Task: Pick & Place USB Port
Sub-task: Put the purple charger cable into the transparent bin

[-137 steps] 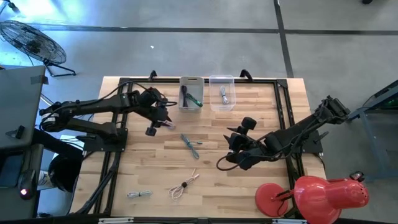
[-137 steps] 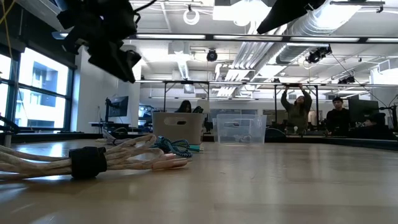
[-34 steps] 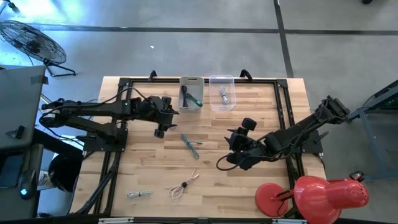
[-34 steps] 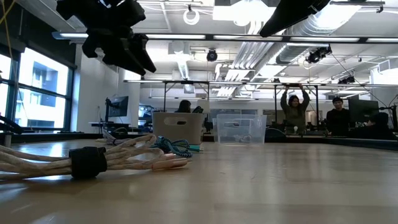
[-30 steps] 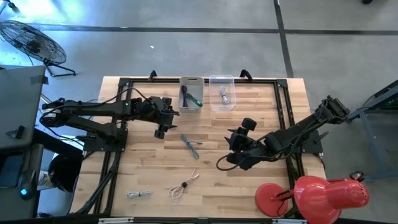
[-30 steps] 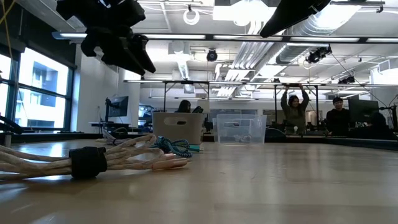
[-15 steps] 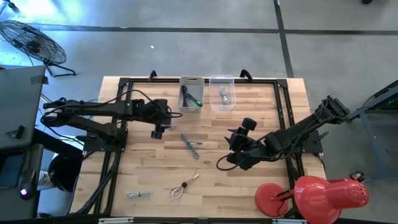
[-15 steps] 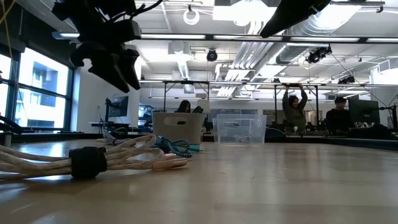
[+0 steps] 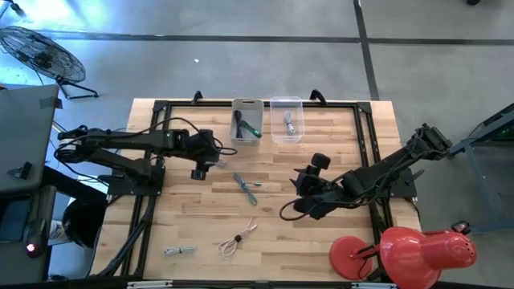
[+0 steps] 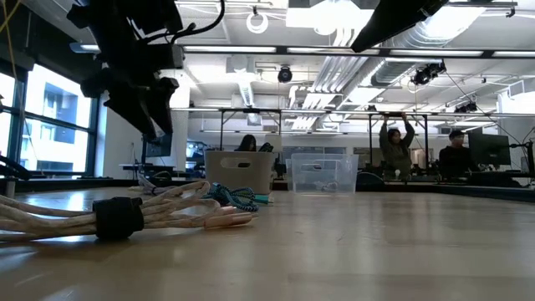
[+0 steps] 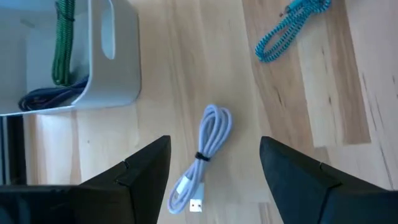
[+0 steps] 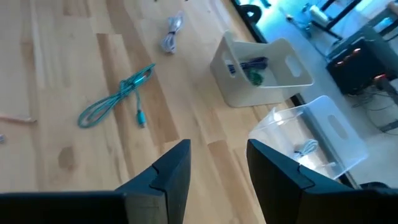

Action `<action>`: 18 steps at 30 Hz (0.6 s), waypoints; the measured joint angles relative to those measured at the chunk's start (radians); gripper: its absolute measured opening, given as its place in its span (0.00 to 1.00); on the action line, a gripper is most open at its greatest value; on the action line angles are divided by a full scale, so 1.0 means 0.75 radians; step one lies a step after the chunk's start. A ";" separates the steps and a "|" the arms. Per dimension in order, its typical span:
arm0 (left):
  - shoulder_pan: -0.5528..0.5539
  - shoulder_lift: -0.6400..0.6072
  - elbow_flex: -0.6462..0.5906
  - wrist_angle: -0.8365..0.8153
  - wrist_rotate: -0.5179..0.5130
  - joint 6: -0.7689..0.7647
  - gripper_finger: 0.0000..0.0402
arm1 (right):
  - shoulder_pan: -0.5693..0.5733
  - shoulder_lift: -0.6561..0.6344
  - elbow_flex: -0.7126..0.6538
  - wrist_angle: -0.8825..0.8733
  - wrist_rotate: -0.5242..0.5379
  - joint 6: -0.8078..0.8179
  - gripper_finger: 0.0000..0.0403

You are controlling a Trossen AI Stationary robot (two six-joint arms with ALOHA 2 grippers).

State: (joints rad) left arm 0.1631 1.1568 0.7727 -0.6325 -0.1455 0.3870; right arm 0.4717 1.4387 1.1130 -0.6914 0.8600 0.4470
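Left gripper (image 11: 214,180) wide, empty, hovers over white USB cable (image 11: 204,155) beside white bin (image 9: 246,120). Bin holds green, dark cables; clear bin (image 9: 287,119) holds one. Teal cable (image 9: 246,185) mid-table, two more at near edge unsorted. Right gripper (image 12: 214,168) parted, idle.

Teal cable (image 12: 116,96) on wood, white bin (image 12: 261,73) and clear bin (image 12: 317,142) beyond.

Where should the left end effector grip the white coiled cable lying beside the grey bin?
Grip the white coiled cable at the dark tie band around its middle, coming straight down. It lies flat on the wooden table, and the open left end effector already straddles it, with free space on both sides.
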 joint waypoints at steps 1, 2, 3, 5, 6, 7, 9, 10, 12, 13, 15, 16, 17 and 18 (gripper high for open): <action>0.000 0.000 0.000 -0.001 0.000 0.001 0.60 | -0.001 0.000 0.000 0.000 -0.017 -0.001 0.37; 0.000 0.000 0.001 -0.006 0.000 0.010 0.60 | -0.003 0.000 0.000 0.001 -0.032 -0.001 0.37; 0.000 0.000 0.001 -0.015 0.000 0.019 0.60 | -0.007 0.000 0.000 0.001 -0.044 -0.001 0.37; 0.000 0.000 0.001 -0.022 0.004 0.033 0.60 | -0.019 0.000 0.000 0.001 -0.075 -0.002 0.37; 0.000 0.000 0.001 -0.027 0.006 0.035 0.60 | -0.028 0.000 0.000 0.001 -0.109 -0.004 0.37; 0.000 0.000 0.001 -0.034 0.006 0.036 0.60 | -0.039 0.000 0.000 0.001 -0.155 -0.016 0.37; 0.000 0.000 0.001 -0.038 0.006 0.036 0.60 | -0.063 0.000 0.000 0.000 -0.272 -0.058 0.37; 0.000 0.000 0.001 -0.039 0.006 0.036 0.60 | -0.076 0.000 0.000 0.002 -0.334 -0.080 0.37; 0.000 0.000 0.001 -0.049 0.006 0.036 0.60 | -0.103 0.000 0.000 0.013 -0.435 -0.095 0.37; 0.000 0.000 0.001 -0.055 0.006 0.036 0.60 | -0.116 0.000 0.000 0.021 -0.469 -0.097 0.37; 0.000 0.000 0.001 -0.064 0.005 0.036 0.60 | -0.137 0.000 0.000 0.029 -0.512 -0.104 0.37; 0.000 0.000 0.001 -0.069 0.001 0.036 0.60 | -0.146 0.000 0.000 0.030 -0.526 -0.117 0.37; 0.000 0.000 0.001 -0.074 -0.002 0.036 0.60 | -0.153 0.000 0.000 0.031 -0.533 -0.122 0.37; 0.000 0.000 0.001 -0.077 -0.003 0.039 0.60 | -0.160 0.000 0.000 0.031 -0.533 -0.127 0.37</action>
State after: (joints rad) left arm 0.1631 1.1568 0.7731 -0.6899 -0.1478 0.4164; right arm 0.3516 1.4387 1.1130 -0.6685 0.4600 0.3517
